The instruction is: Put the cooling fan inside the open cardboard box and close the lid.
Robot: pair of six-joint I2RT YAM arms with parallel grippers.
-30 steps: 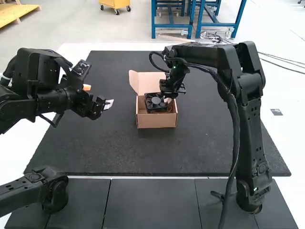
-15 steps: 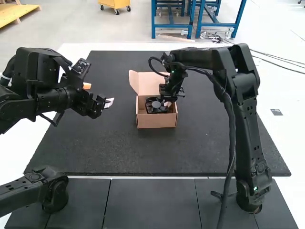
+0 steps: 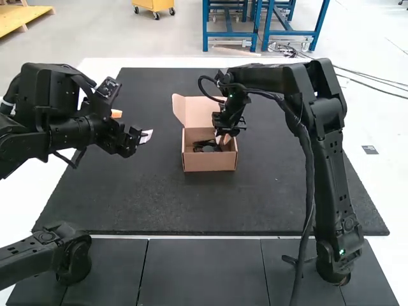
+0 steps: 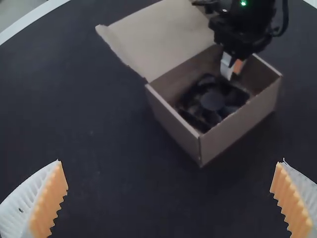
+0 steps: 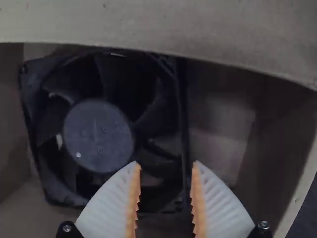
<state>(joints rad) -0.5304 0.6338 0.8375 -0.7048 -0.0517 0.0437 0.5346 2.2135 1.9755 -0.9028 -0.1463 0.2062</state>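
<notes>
Fan [image 5: 99, 134] is in the box [image 3: 209, 160] now. A second ago the right pincer [image 5: 162, 171] had it by one edge, tipped up and poking over the rim. Half a second ago it was lower but still on a slant. Now it lies flat on the box floor, right under that pincer, hub facing up.

The right pincer sits with its tips just below the rim on the far side of the box. It's open by only a narrow gap, and as far as I can tell nothing is clamped in it; one edge of the fan's frame runs below the gap. So I'd call that a drop-off: first half of the job looks done.

What's left is the lid [image 3: 191, 109]. It stands up and leans back behind the right pincer, wide open, not touched by either arm. My guess is the right pincer has to lift clear first, or the flap will come down on it.

The left pincer [image 3: 143, 138] hangs over the desk [image 3: 127, 191], well apart from the box, spread wide and holding nothing. The box is out in front of it, so it could take the flap too.
</notes>
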